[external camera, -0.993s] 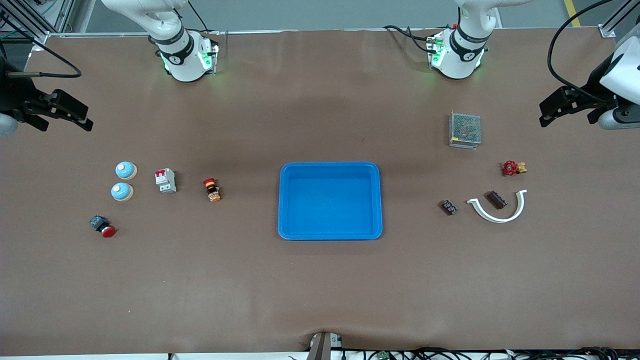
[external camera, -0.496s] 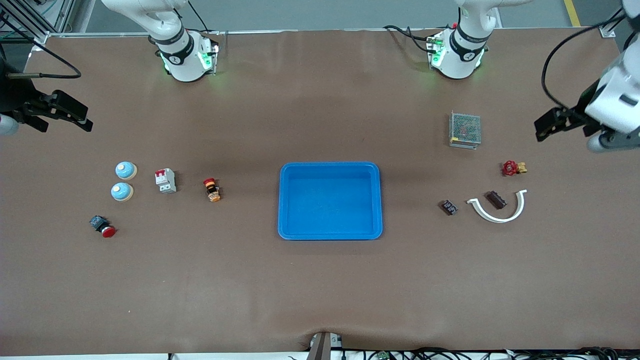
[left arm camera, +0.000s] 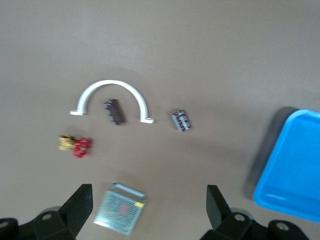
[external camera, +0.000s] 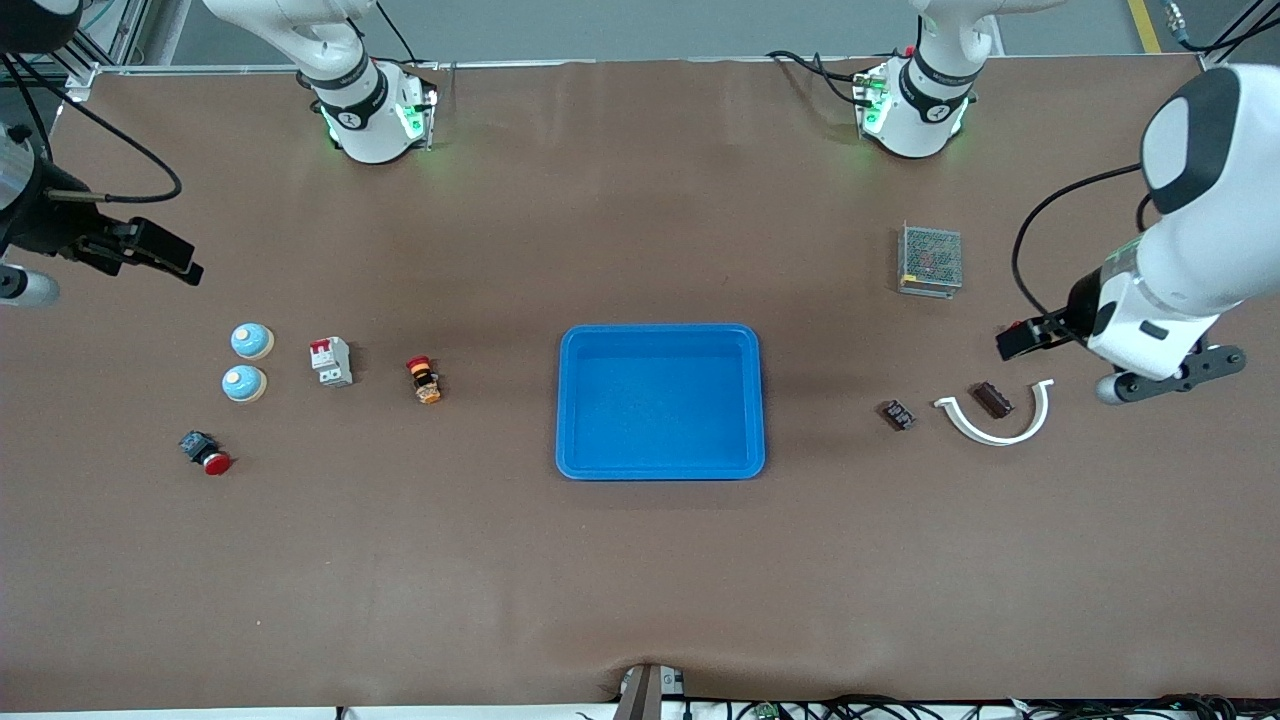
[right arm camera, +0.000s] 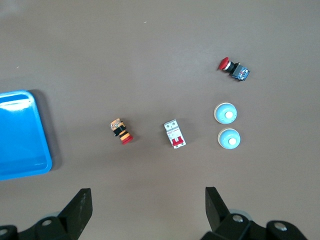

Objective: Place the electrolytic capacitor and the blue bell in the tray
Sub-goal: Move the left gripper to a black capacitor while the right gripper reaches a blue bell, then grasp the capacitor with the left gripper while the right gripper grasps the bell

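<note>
Tray (external camera: 660,401) sits in the middle of the brown surface (external camera: 640,580), bright blue and with nothing in it.

The left claw (external camera: 1010,343) hangs in the air at the left arm's end of the surface, fingers spread wide and holding nothing. In its wrist view the two dark fingers (left arm camera: 80,205) frame a meshed metal box (left arm camera: 120,208). Near it lies a red-handled brass valve (left arm camera: 75,145), then a white curved bracket (left arm camera: 111,97) with a small dark component (left arm camera: 114,111) inside its arch. A second small dark component (left arm camera: 181,120) lies between the bracket and the tray. No part here can be told for certain as a capacitor.

The right claw (external camera: 165,255) hovers at the right arm's end, also wide apart and with nothing in it. Near it two blue bells (external camera: 248,363) stand just beside each other on pale bases, well apart from the tray. Beside them, toward the tray, is a white breaker with red switches (external camera: 331,361), then a small red, black and orange push-button (external camera: 424,380). A red mushroom button on a dark body (external camera: 206,453) lies nearer the front camera than the bells.
</note>
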Tool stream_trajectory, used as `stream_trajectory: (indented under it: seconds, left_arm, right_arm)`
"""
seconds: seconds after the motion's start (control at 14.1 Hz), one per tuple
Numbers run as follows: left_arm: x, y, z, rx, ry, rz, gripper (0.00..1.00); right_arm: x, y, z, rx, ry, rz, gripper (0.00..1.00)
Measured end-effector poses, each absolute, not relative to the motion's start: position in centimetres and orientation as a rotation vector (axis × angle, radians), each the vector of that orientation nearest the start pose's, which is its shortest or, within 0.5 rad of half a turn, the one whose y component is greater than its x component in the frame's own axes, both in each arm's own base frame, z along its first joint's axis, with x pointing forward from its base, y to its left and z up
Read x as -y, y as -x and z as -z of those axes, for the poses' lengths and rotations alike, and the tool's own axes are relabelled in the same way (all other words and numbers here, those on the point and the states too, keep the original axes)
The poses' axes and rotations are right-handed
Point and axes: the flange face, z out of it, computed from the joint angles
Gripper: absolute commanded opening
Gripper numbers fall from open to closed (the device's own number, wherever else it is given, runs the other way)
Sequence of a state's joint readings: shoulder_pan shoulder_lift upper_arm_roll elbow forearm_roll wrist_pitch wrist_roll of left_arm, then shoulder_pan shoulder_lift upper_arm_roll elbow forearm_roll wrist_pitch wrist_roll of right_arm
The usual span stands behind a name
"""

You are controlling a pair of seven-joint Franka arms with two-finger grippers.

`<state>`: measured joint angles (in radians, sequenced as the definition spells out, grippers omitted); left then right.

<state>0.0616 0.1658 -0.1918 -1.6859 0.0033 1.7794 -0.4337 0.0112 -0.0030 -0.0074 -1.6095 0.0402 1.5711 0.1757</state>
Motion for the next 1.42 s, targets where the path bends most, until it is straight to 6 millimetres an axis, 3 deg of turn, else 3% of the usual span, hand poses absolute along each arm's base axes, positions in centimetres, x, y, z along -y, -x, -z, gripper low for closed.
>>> stream_trajectory:
  seconds: [0.28,0.64,0.92,1.28,1.42]
  left_arm:
    - [7.5,-60.3,-43.2,0.651,3.089,-0.139,0.93]
    - [9.9,-60.4,-35.2,0.854,3.045,-0.150,0.82]
    - [11.4,-60.6,-30.2,0.948,3.030,-0.149,0.78]
    - [11.2,-59.7,-24.6,0.998,3.038,-0.117,0.68]
    - [11.2,-59.5,-23.0,1.020,3.040,-0.104,0.64]
  right_arm:
    - [1.6,-56.0,-56.0,-0.251,3.093,-0.090,1.00]
    - [2.4,-56.2,-48.2,-0.171,3.131,-0.073,1.00]
    - [2.6,-54.9,-42.1,-0.101,3.166,-0.079,1.00]
    - [3.3,-52.5,-35.9,-0.048,3.167,-0.042,1.00]
    - [4.6,-51.2,-33.8,-0.010,3.166,-0.041,1.00]
